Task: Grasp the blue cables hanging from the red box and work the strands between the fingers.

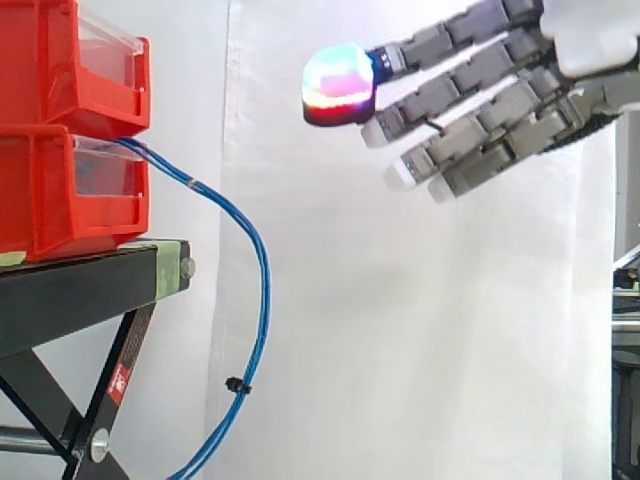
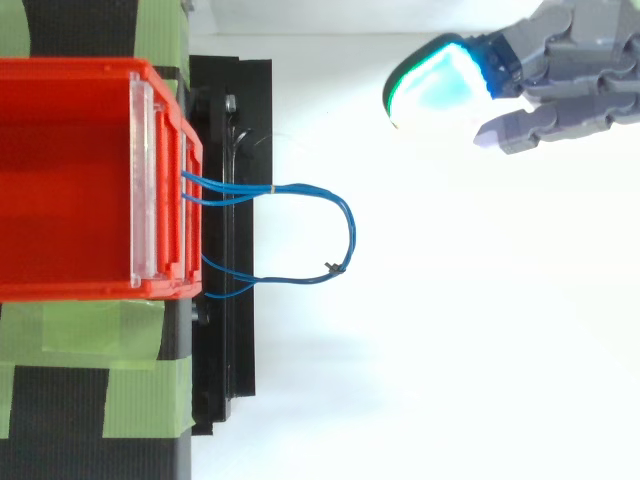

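Thin blue cables come out of the lower red bin and hang in a loop off the stand's right side, bundled by a small black tie. From above, the same loop bulges out from the bin's front. My hand is up at the right, well above and to the right of the cables, touching nothing. Its fingers stretch straight toward the left, one glowing pad leading. In the top view the hand is at the upper right with a cyan-glowing pad.
Two red bins are stacked, the upper one above the lower, on a black stand with green tape on it. A white curtain hangs behind.
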Available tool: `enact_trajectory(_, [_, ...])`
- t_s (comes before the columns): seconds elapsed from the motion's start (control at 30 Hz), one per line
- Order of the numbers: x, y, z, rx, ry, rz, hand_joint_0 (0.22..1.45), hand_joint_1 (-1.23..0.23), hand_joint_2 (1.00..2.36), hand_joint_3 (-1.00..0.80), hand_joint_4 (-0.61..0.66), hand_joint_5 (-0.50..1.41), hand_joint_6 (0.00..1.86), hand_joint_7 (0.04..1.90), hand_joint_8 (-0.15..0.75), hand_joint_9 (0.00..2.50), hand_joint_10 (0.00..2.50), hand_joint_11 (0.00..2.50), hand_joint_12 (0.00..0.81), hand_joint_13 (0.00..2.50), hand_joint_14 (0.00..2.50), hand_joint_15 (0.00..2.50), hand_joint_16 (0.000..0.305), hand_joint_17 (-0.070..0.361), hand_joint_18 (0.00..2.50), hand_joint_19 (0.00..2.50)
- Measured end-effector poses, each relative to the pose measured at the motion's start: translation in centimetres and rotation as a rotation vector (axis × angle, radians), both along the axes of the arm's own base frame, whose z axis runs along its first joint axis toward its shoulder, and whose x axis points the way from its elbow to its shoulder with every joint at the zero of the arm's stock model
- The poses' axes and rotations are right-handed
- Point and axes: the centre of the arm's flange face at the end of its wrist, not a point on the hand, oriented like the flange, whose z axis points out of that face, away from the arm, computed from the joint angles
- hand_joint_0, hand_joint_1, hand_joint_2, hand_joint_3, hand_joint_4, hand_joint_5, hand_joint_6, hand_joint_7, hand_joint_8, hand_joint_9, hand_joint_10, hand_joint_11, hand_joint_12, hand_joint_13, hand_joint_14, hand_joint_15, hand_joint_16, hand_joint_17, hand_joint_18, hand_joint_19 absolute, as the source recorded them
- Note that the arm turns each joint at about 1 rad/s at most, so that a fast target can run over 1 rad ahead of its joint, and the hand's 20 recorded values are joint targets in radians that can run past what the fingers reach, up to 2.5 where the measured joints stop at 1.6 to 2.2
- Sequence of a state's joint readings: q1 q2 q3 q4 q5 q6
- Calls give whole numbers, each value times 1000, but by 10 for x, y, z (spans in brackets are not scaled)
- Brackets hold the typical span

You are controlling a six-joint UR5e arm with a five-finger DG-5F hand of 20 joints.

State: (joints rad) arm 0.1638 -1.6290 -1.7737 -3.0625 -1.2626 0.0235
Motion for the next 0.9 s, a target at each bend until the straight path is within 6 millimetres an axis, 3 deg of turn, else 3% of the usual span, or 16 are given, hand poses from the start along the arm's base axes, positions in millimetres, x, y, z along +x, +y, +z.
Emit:
enact_trajectory(0.23, [-9,-6,-30,1,-20,-54,673,-516,1001,-987,93,-486,3,619,226,0,0,0,408,0,0,48,74,167,0,0])
enact_trajectory(0.43, [-16,-10,-72,-8,-38,-123,673,-515,1000,-985,93,-488,4,623,231,0,0,0,408,0,0,49,74,167,0,0])
enact_trajectory(0.9, [27,-3,-148,16,-135,-164,672,-512,1000,-988,98,-484,4,635,247,0,0,0,405,0,0,38,73,165,0,0])
